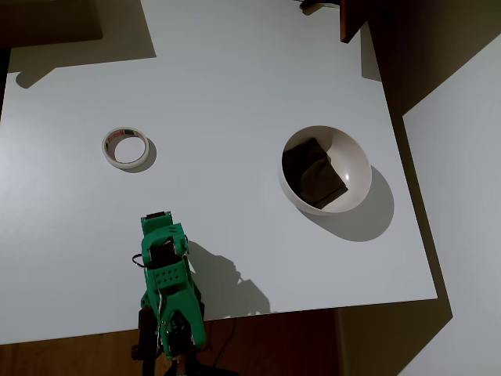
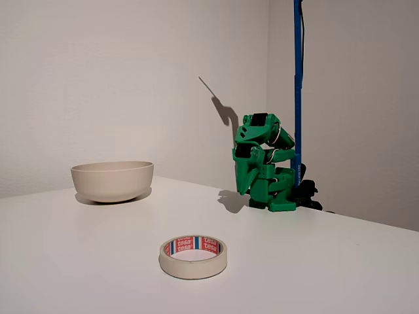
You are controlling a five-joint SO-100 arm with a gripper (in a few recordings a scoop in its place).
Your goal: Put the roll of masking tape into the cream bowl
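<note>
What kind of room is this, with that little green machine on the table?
Probably a home or office corner set up for hobby robot trials: a plain white table against bare walls, a small green arm, and three props, a roll of masking tape, a cream bowl and a dark cloth inside it.

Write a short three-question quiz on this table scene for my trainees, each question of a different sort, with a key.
1. True or false: the tape roll already lies inside the bowl.
2. In the overhead view, the tape roll lies on which side of the bowl? A) left B) right C) inside it
3. Fill in: the tape roll lies flat on the ______.

Key: 1. False; it lies on the table, apart from the bowl. 2. A. 3. table.
</note>
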